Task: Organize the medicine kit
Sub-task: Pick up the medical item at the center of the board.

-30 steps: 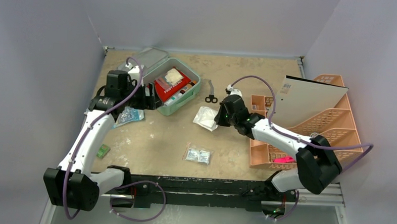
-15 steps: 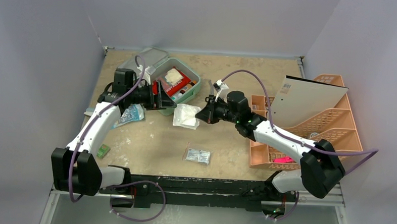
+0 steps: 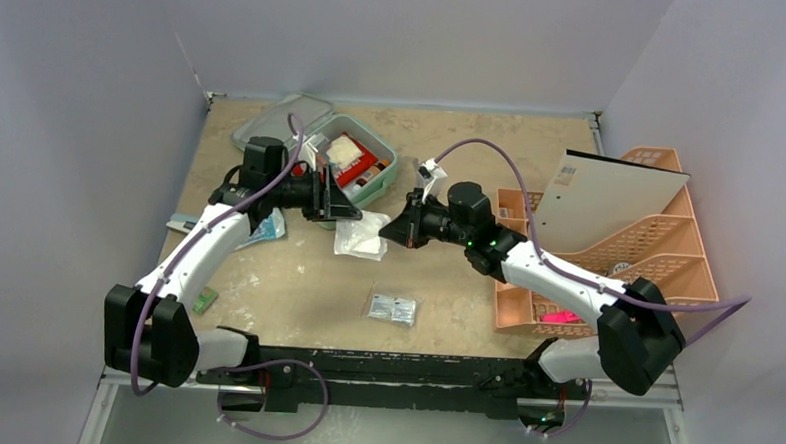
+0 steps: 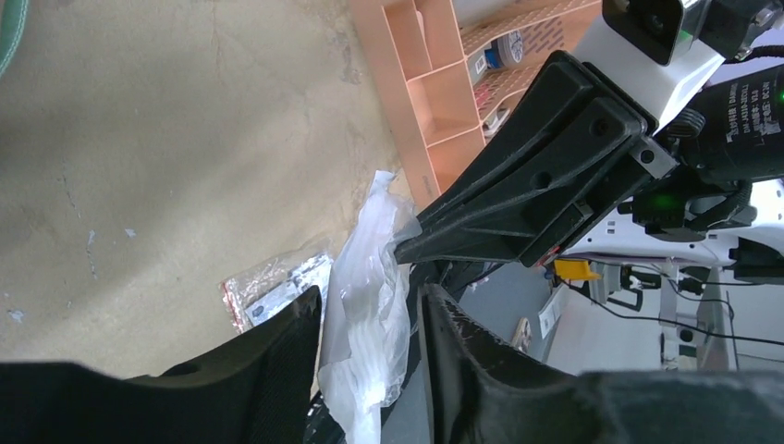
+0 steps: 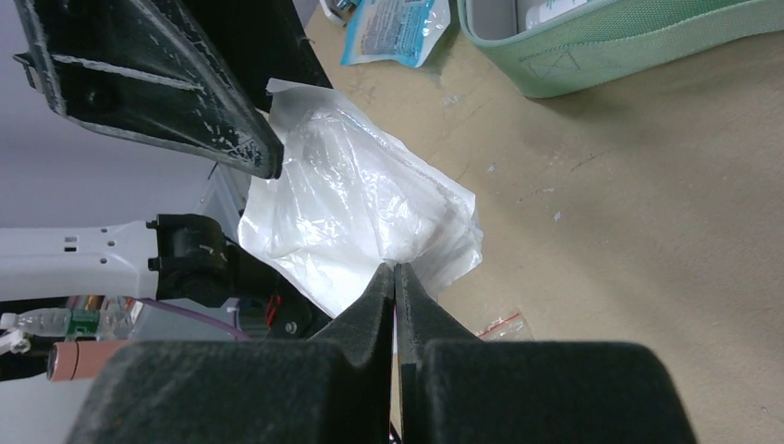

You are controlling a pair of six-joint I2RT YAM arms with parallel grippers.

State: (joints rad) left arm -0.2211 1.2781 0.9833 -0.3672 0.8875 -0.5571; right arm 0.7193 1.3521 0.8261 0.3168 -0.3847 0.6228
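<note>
Two grippers faced each other across one white plastic bag point(image 3: 360, 236), a little left of the middle of the overhead view. The right gripper point(image 5: 396, 268) had its fingers pinched tight together on the bag's edge, gripping it. The left gripper point(image 4: 370, 310) had a finger on either side of the same bag, but I could not tell whether they pressed it or only flanked it. The medicine kit point(image 3: 390, 167) sat open in the upper left of the table point(image 3: 492, 146), just behind the left gripper. Its lid was laid back toward the far corner, and a red pouch point(image 3: 350, 162) lay inside. A blue packet point(image 3: 266, 228) showed partly from under the left arm. A clear bag of small packets point(image 3: 392, 308) lay lower centre, apart from both grippers. A peach rack point(image 3: 668, 254) stood at the right edge and held a white board point(image 3: 610, 196).
</note>
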